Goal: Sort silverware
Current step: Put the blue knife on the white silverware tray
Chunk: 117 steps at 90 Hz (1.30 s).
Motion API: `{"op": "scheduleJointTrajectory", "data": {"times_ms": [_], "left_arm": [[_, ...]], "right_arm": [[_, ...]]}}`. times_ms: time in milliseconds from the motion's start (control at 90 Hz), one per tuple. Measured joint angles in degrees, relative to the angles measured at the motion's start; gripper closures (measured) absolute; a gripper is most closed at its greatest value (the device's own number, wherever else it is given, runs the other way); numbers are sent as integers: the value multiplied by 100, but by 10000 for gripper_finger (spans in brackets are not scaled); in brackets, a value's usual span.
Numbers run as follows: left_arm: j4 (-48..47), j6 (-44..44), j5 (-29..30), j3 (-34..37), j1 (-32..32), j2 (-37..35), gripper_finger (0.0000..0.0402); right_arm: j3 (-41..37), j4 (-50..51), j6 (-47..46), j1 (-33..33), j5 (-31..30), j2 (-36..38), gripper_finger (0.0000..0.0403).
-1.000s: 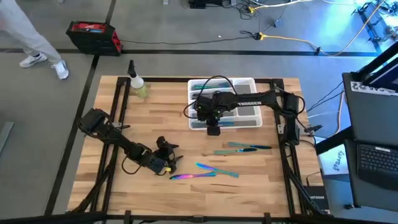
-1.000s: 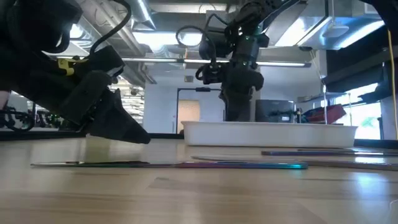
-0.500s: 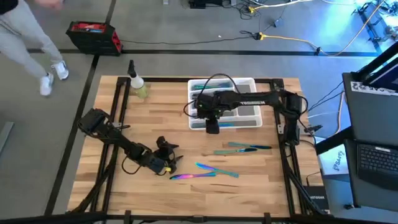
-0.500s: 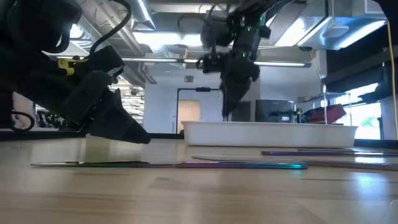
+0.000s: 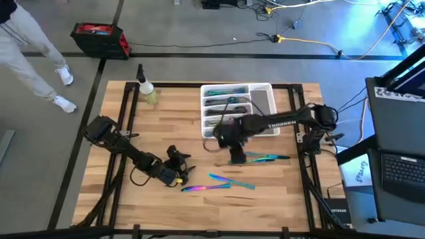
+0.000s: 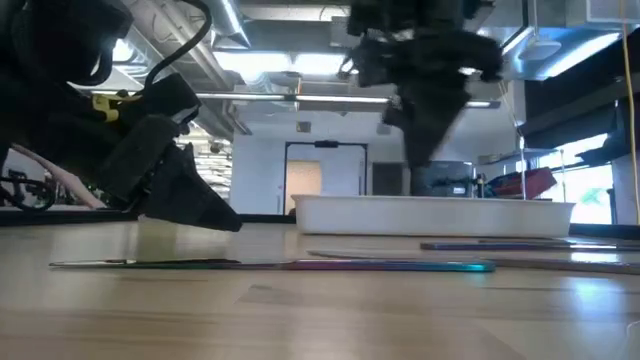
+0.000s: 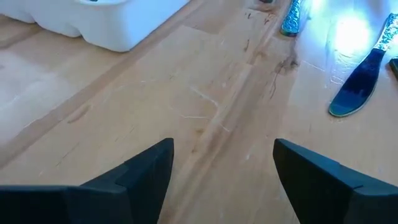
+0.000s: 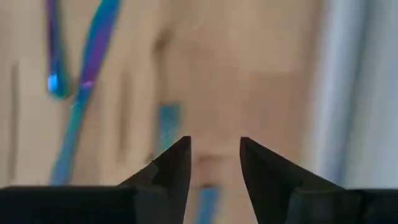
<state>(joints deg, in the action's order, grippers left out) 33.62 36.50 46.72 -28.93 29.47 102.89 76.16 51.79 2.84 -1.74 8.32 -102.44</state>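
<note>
Right pincer [image 5: 237, 158] left tray [image 5: 265, 128] (fingers parted, empty)

Bright overhead light, tabletop glare, right wrist view blurred, perhaps motion

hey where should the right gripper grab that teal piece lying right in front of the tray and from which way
Take the slim teal iridescent piece near mid-length, coming straight down. It lies flat on the wooden table, crosswise before the white plastic tray, so the fingers should straddle its narrow width. The right gripper, open, hovers at its end.
</note>
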Motion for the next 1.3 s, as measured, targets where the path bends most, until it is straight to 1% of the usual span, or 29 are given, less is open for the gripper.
{"op": "scheduleJointTrajectory", "data": {"times_ms": [111, 167, 222, 344, 411, 467, 544, 622, 722, 844, 1067, 1300], "left_arm": [[-3, -49, -22, 2, 0, 0, 139], [-2, -49, -28, 2, 0, 0, 139], [-1, -49, -29, 1, 0, 0, 139], [0, -47, -39, 1, 0, 0, 139], [1, -46, -44, 2, 0, 0, 139], [3, -52, -44, 1, -1, 0, 139], [1, -71, -44, 2, 0, 0, 139], [0, -67, -49, 1, 0, 0, 139], [4, -54, -113, 1, 0, 0, 139], [-1, -52, -155, 1, -2, 0, 139], [-10, -49, -157, 2, 0, 1, 139], [-16, -54, -157, 0, 0, 0, 139]], "right_arm": [[-755, -545, -508, -241, 66, 358, 281], [-1077, -821, -828, -379, -57, 609, 282], [-1319, -913, -1067, -560, -364, 871, 281], [-1634, -917, -1337, -1042, -1410, 1357, 281], [-1715, -1007, -1528, -1223, -1684, 1502, 281], [-1757, -1102, -1718, -1305, -1648, 1526, 281], [-1863, -1224, -1800, -1324, -1196, 1493, 281], [-1880, -1308, -1899, -1298, -1090, 1401, 281], [-1929, -1319, -1933, -1332, -1099, 1343, 281], [-2143, -1510, -1915, -1449, -1336, 1339, 281], [-2375, -1559, -1778, -1434, -1205, 1336, 282], [-2387, -1585, -1791, -1436, -1126, 1336, 310]]}}
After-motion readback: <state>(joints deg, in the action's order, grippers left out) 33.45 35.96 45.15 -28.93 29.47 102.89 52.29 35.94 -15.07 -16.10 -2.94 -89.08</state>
